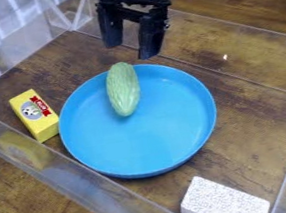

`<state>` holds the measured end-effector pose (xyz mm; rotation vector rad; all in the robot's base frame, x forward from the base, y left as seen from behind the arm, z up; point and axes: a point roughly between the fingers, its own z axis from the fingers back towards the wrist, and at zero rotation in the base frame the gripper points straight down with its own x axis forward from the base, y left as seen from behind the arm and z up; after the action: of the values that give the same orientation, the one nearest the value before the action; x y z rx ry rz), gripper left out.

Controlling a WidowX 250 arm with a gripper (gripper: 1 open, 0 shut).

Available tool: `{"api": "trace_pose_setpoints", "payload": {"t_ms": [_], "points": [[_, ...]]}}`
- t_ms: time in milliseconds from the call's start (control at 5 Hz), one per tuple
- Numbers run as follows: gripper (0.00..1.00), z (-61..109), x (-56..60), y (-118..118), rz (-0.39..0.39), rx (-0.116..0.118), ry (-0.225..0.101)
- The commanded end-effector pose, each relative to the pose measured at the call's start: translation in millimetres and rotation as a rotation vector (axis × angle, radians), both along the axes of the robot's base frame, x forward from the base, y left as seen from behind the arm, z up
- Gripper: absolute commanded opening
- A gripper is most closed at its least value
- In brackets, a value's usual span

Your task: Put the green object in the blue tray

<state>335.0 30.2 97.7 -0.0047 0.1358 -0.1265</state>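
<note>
The green object [124, 88], a pale green bumpy oval, lies inside the blue tray [178, 139] near its upper left rim. The tray is a large round shallow dish in the middle of the wooden table. My gripper [130, 40] hangs above and just behind the green object, pointing down. Its two black fingers stand apart with nothing between them, clear of the green object.
A yellow rectangular box [32, 115] sits left of the tray. A white speckled block [224, 202] lies at the bottom edge. Clear plastic walls [32, 155] border the table at the left and front.
</note>
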Motion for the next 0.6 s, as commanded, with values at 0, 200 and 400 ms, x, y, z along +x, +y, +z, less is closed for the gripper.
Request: {"api": "trace_pose_setpoints", "payload": {"t_ms": [0,200,400], "points": [[1.0,20.8,6.6,9.8,0.018,0.007,-0.071],[1.0,21.8,6.4,10.7,0.015,0.004,-0.073],[1.0,22.4,7.3,10.6,0.012,0.005,-0.076]]}}
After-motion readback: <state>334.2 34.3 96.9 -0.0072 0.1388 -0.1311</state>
